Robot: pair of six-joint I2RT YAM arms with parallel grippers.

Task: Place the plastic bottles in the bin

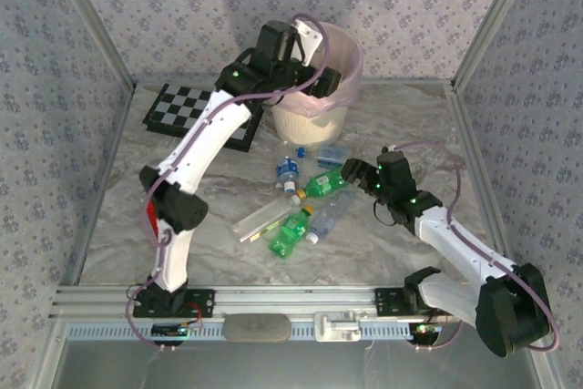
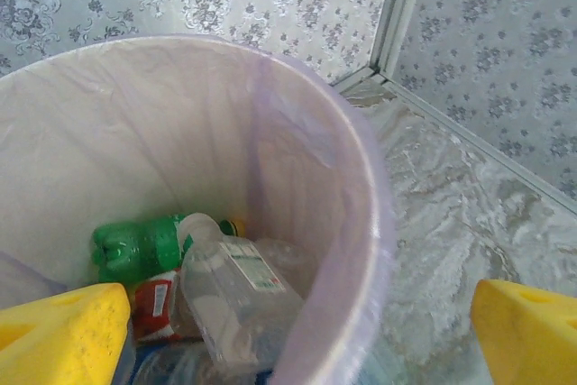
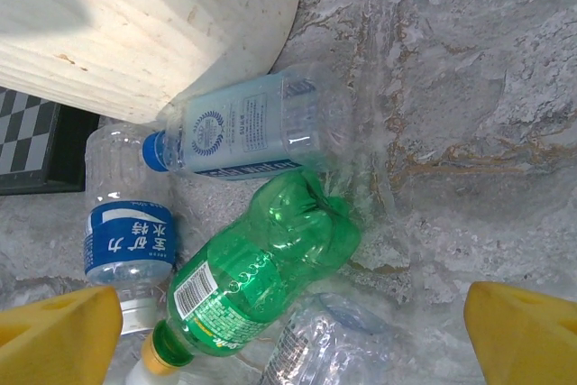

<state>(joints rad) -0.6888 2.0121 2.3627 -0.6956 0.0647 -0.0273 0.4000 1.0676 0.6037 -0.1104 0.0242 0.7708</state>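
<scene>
Well, the left gripper hangs over the mouth of the bin with its yellow fingers wide apart and nothing between them. Below it, inside the pink liner, lie a green bottle, a clear bottle and a red-labelled one.

The right gripper is low over the table, its fingers spread just as wide and holding nothing. Straight under it lies another green bottle on its side, its long axis slanting, with the yellow cap toward near-left and the dented base toward far-right. Just beyond, a clear blue-capped bottle rests against the foot of the bin, lying left to right with its cap to the left. A blue-labelled bottle sits further left, and more are scattered nearer the arms.

These look empty and thin-walled, so I'd expect them to be light, springy, a bit slick and ready to roll or crumple. The best hold on the green one is probably across its labelled middle, fingers square to its length, squeezing gently.
</scene>
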